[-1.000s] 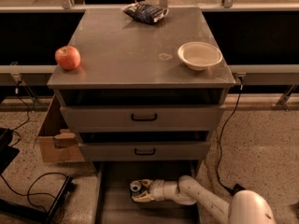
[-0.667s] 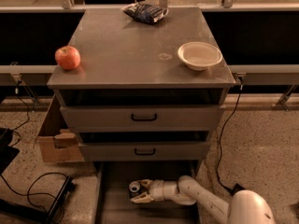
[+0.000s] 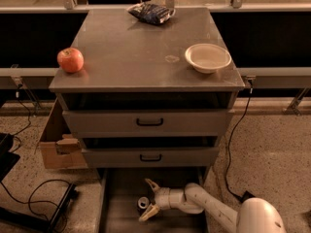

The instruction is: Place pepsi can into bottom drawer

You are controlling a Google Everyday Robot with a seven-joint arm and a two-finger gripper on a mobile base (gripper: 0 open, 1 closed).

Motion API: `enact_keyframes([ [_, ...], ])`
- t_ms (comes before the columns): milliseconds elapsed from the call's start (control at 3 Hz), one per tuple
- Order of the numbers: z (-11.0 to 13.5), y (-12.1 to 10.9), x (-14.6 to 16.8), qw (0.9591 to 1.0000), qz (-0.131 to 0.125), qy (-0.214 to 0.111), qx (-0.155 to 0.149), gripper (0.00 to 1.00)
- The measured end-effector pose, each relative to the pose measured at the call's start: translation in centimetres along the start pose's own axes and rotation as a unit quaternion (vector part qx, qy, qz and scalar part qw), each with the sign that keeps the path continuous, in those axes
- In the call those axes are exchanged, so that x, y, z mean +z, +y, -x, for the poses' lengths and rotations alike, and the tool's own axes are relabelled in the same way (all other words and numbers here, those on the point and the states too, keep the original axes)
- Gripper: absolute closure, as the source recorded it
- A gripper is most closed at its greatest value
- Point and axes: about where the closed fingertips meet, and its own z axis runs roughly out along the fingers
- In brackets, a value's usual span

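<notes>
white gripper point(image 3: 147, 200) in grey bottom drawer point(image 3: 121, 213)

One camera is supplying the view. It is sitting high in front of the cabinet point(image 3: 194, 123), looking forward and steeply down onto the drawer fronts from mid range. The tool point(image 3: 146, 199), fingers spread, is lying low and central in frame, nearest the camera, inside the bottom drawer point(image 3: 119, 198). The surface point(image 3: 131, 47) is lying well above and beyond the tool. The arm point(image 3: 209, 208) is trailing from the tool toward the frame's lower right corner.
</notes>
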Motion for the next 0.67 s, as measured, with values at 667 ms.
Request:
enact_keyframes([
  [667, 0.7, -0.2, -4.1, 0.9978, -0.004, 0.065, -0.016, 0.0],
])
